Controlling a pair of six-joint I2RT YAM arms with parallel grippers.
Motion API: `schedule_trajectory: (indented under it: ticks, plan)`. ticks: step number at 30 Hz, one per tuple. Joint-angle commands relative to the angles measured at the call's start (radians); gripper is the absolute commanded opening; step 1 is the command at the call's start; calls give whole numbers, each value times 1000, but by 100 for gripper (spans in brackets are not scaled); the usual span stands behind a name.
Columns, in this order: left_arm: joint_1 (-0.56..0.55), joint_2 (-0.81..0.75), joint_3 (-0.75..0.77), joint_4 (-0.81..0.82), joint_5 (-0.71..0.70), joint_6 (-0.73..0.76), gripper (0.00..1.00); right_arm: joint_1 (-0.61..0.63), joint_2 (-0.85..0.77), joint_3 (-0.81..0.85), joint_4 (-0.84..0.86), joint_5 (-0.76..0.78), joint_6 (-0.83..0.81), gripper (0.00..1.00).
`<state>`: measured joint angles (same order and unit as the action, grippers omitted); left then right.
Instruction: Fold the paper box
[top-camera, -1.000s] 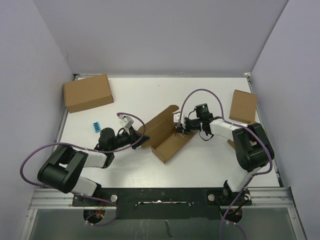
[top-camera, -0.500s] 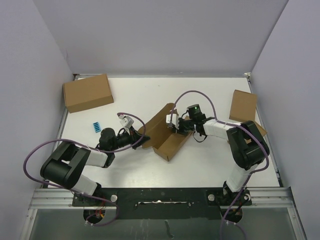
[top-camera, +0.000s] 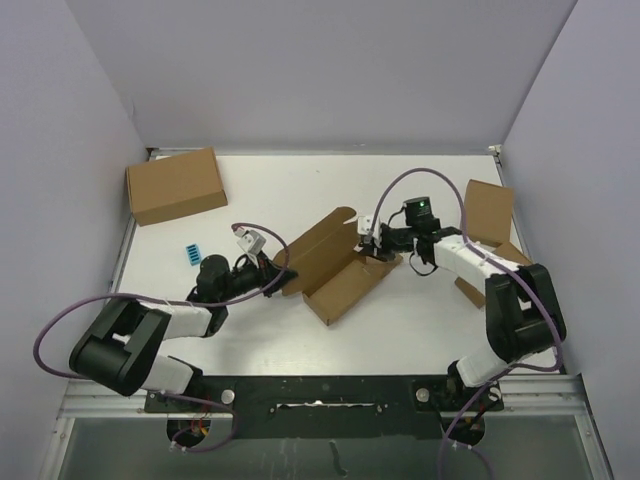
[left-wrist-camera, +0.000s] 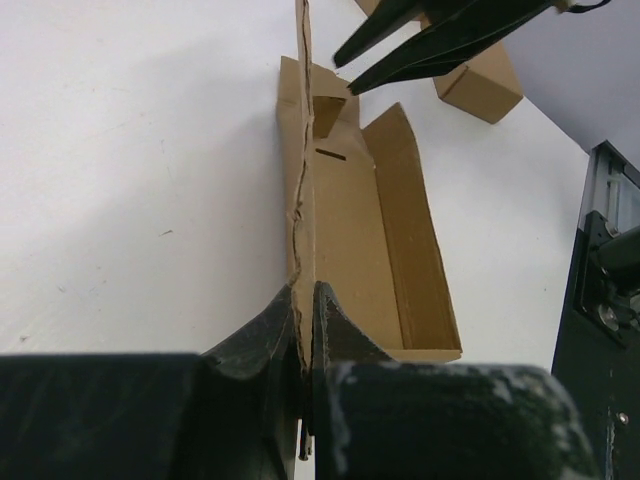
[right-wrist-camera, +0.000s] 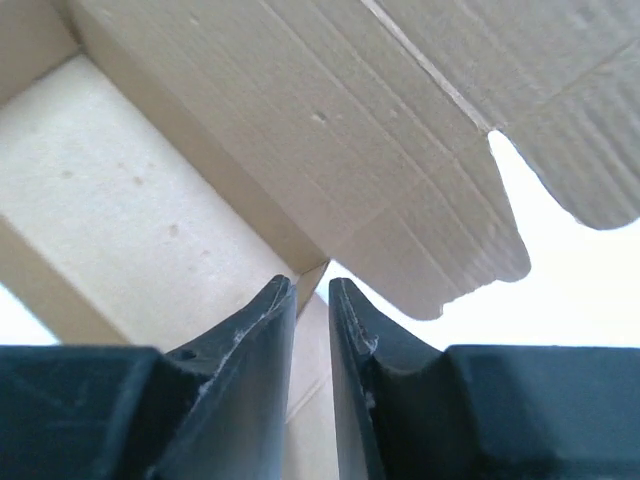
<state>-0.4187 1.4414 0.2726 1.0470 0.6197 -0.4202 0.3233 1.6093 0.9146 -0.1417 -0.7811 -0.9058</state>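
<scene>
On the white table (top-camera: 430, 320), the paper box (top-camera: 335, 265) (half-folded) is pinched by the left gripper (left-wrist-camera: 305, 290); the right gripper (right-wrist-camera: 312, 285) is parted slightly, seemingly holding nothing.

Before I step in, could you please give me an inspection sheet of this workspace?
Surface: white table, no spills seen.
Job's things: paper box half-folded, an open trough with flaps up.
Clutter: closed carton far left; brown boxes right; small blue item.
Grippers: left gripper shut on the box wall; right gripper narrowly open at its far end.
Cables: purple cables loop off both arms.
Surroundings: grey walls; nothing else seen.
</scene>
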Motion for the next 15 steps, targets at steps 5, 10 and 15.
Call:
schedule_trajectory:
  ticks: [5,10,15]
  plan:
    - [-38,-228,62,-256,-133,116,0,-151,-181,61,-377,-278,-243,39]
    - [-58,-267,61,-298,-163,145,0,-226,-181,55,-511,-178,-191,30]
    - [-64,-233,65,-270,-158,145,0,-238,-114,38,-423,-16,-84,6]
